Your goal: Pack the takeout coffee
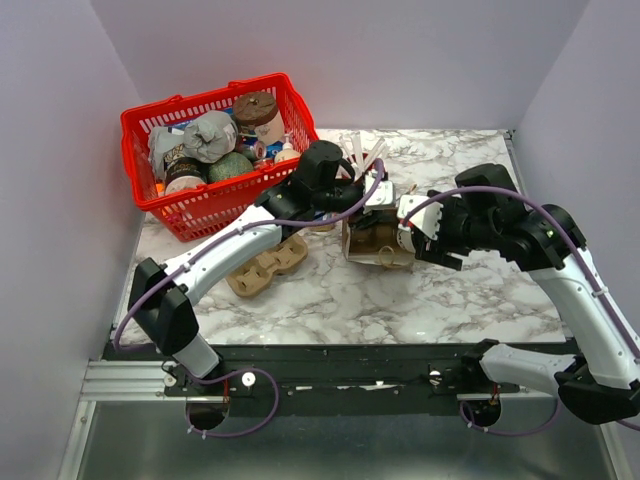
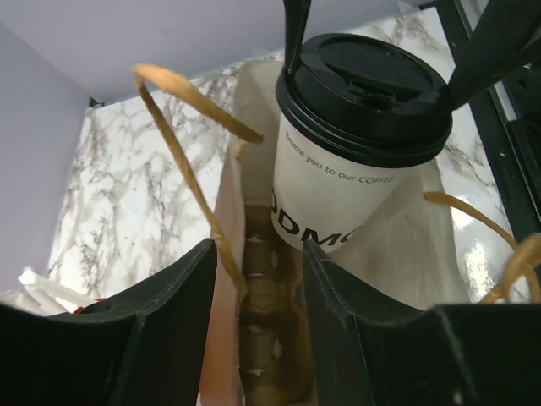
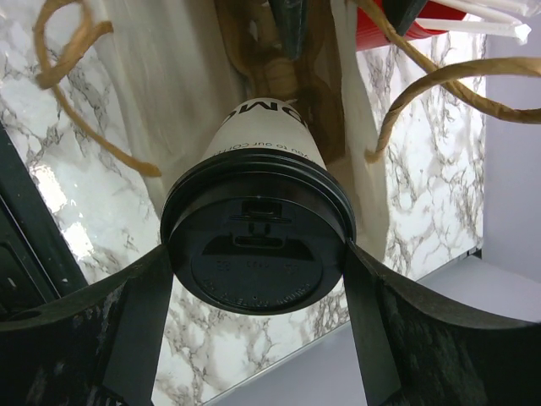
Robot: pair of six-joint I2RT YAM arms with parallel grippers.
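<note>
the right fingers (image 3: 148, 296) clamp the takeout coffee (image 3: 262, 139) by its black lid (image 3: 254, 262), tilted into the paper bag (image 3: 169, 93) at mid desk (image 1: 400, 300). the cup reads "you to our coffee" over big, partly hidden "odmo". the left fingers (image 2: 165, 313) stand apart at the bag's mouth. a red basket (image 1: 225, 200) sits at the far left corner.

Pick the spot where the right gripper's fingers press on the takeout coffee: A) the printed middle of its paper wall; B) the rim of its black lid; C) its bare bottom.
B: the right wrist view shows the right gripper with one finger on either side of the black lid of the takeout coffee, clear of the paper wall.
</note>
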